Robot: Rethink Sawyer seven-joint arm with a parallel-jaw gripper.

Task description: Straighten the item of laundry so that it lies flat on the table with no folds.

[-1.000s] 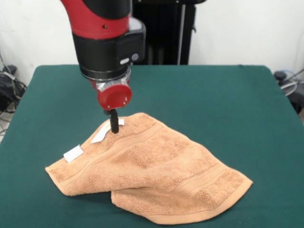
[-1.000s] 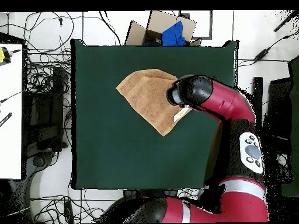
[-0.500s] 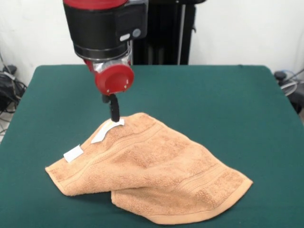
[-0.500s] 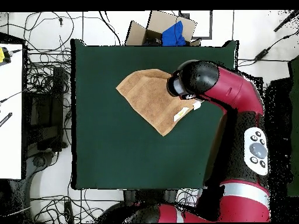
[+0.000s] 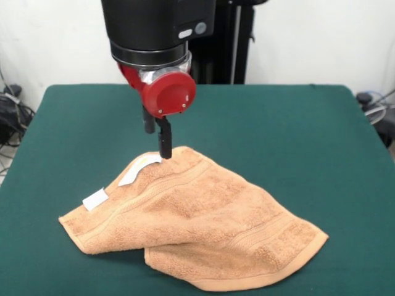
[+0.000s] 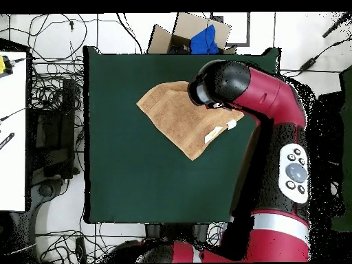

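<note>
The orange-tan towel [image 5: 191,225] lies rumpled on the green table [image 5: 296,129], one side folded over itself, two white label tags [image 5: 95,199] showing. The claw [image 5: 164,151] hangs high over the towel, fingers wide apart, gripping nothing.

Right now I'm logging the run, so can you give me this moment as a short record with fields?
towel: orange-tan, folded over itself, not flat
white tags: two, showing near its far-left edge in the front view
table: dark green cloth
pincer: high over the towel, holding nothing; wide open
arm: reaches over the towel's corner
</note>
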